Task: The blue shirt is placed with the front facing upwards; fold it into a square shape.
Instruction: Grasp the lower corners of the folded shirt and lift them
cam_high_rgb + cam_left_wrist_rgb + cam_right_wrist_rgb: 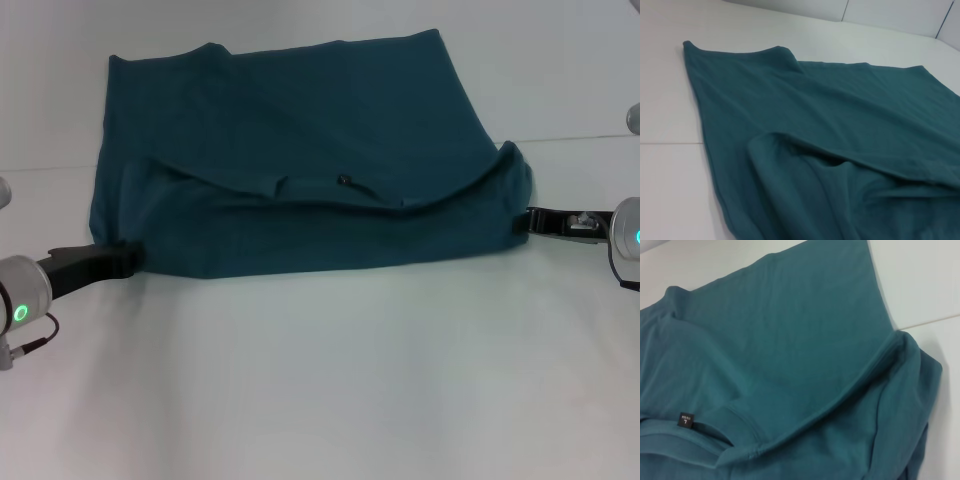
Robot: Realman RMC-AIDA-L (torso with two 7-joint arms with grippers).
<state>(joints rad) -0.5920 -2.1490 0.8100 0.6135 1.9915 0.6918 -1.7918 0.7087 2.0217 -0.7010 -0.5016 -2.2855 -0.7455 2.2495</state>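
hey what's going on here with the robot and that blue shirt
The robot is partway through folding the blue shirt on the white table. The left gripper is at the shirt's near left corner and the right gripper at its near right edge, both against the fabric. The near part is doubled over toward the back, with the collar and its small dark label showing along the fold.

Left gripper (128, 257) is held low at the near-left corner of the shirt (300, 170), fingertips buried in the fabric edge. Right gripper (522, 222) is set at a tilt at the right fold, reaching inward (fingertips hidden too). Both wrists are kept tilted, arms spread wide.
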